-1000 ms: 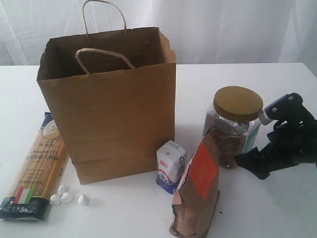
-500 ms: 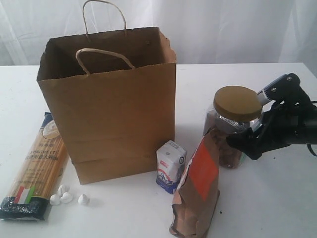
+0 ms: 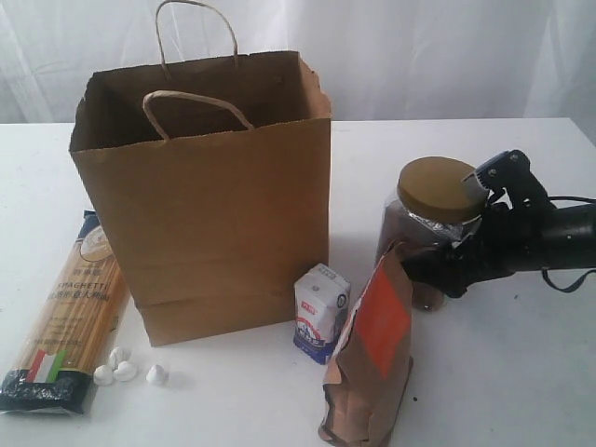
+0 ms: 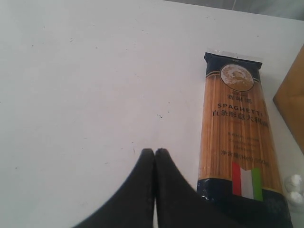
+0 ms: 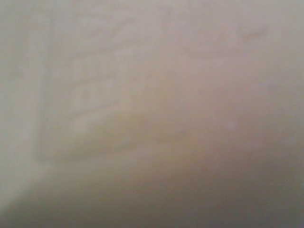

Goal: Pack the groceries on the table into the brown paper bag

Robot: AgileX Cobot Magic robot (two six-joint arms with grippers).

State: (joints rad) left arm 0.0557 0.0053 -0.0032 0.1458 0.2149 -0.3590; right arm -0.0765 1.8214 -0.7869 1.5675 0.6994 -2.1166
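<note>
Update: over the last second the right arm (image 3: 549,242) has swung in from open desk (image 3: 521,391) and the right jaws are now at the gold-lidded glass jar (image 3: 438,191), low on its glass body. They've been spread wide the whole way in and haven't closed. One dark finger crosses the front of the jar; the other is hidden, so I can't confirm they straddle it. The jar looks pushed a little away from the jaws and slightly tipped compared with a second ago, so I think there's contact already. The right wrist view is a pale blur, too close to read. The brown pouch (image 3: 372,363) stands just beside the jaw tips on the near side, touching or almost touching the jar, so it may get knocked on closing or lifting. The small white-blue carton (image 3: 321,312) is past the pouch. The brown paper bag (image 3: 214,214) is further on again, upright with its mouth open. The left jaws are pressed together, holding nothing, hovering over bare desk with the long spaghetti packet (image 4: 237,137) lying flat just beside them. The small white lumps (image 3: 126,371) haven't moved. Nothing looks packed yet, so the jar is the first pick; next is squeeze, lift clear of the pouch, carry over the bag.
</note>
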